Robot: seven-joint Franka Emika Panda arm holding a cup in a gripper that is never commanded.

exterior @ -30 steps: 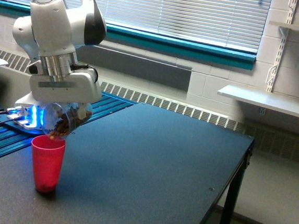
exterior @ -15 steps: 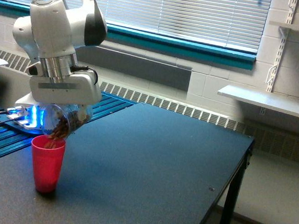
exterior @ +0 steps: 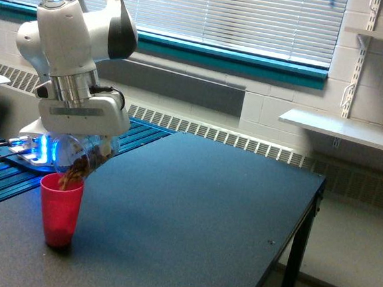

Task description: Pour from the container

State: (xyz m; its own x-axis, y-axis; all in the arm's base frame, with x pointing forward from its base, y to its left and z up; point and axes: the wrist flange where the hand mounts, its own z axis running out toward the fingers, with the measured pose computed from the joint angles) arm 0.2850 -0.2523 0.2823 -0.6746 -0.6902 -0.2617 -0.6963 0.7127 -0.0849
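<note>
**Brown bits tipping from the clear container into the red cup**

From where I stood, the gripper (exterior: 84, 141) was pinching the clear container (exterior: 83, 155) by its sides, fingers pressed against the plastic. The container hung tilted well over, mouth down toward the exterior view's left, directly above the red cup (exterior: 59, 209) that stood on the dark table (exterior: 192, 211). Brown pieces (exterior: 73, 171) were bunched at the container's lip and spilling down into the cup's open top; the lip looked to be just over the cup's rim, though I could not tell if they touched.

To my eye the pour was under way, with a fair share of the contents left inside. Doing it well seemed to call for a slow, steady tilt, keeping the mouth centred over the cup so nothing bounced onto the table, and not nudging the light cup, which I guessed would tip easily.
</note>
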